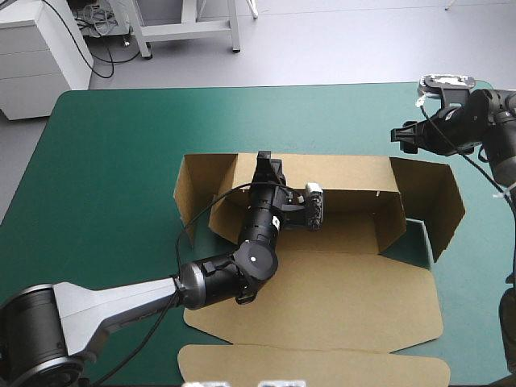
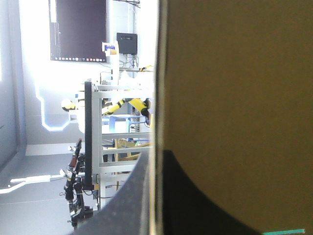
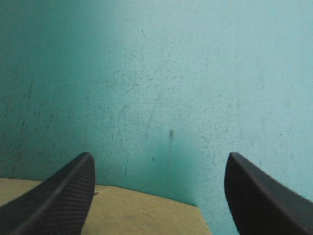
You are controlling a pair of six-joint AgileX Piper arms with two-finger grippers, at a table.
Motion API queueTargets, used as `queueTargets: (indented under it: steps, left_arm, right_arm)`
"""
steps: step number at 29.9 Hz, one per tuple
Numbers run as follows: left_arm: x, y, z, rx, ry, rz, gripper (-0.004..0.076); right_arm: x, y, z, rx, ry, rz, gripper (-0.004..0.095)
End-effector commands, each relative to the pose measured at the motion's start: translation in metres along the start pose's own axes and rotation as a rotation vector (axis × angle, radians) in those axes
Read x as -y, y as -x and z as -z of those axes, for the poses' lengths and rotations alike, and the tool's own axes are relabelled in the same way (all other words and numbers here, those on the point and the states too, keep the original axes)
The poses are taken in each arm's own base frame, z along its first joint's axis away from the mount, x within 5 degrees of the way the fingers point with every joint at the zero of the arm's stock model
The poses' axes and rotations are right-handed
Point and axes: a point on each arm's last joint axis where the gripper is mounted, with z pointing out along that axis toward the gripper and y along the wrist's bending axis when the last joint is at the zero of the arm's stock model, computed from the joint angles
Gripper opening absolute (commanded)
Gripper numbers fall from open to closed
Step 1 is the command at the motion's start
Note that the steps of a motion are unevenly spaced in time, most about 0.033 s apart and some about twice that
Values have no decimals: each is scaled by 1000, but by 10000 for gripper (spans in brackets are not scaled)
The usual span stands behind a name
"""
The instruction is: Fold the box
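Teal-green table cover [image 1: 121,145] carries the brown box [image 1: 322,298] near its middle; the box's far wall and side walls stand raised, and its near panels lie flat. On the box's far wall the left gripper [image 1: 263,161] is clamped, with the board between its fingers. Just beyond the box's far right corner the right gripper [image 1: 407,135] hovers, its fingers wide apart.

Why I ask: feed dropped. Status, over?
Left gripper shut on box, far wall. Right gripper open over teal-green cover, beside box corner. No obstruction seen.
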Motion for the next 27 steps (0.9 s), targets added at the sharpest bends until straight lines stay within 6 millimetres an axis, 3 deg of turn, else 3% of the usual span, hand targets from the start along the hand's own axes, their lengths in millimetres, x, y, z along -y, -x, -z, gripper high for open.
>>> queueTargets:
  steps: [1, 7, 12, 20, 27]
  left_arm:
    - [-27, -2, 10, -10, 105, 89, -10]
    - [-27, -2, 10, -10, 106, 130, -10]
    - [-27, -2, 10, -11, 104, 133, -10]
    - [-26, -3, 10, -19, 89, 143, -10]
    - [-16, 4, 10, 56, -16, 9, -10]
  right_arm:
    - [5, 6, 25, 75, -21, 0, 670]
    - [17, -4, 24, -21, -26, -9, 660]
    - [14, -18, 16, -112, 32, -8, 647]
    - [7, -51, 6, -119, 97, -14, 647]
    - [2, -77, 2, -41, 137, -8, 647]
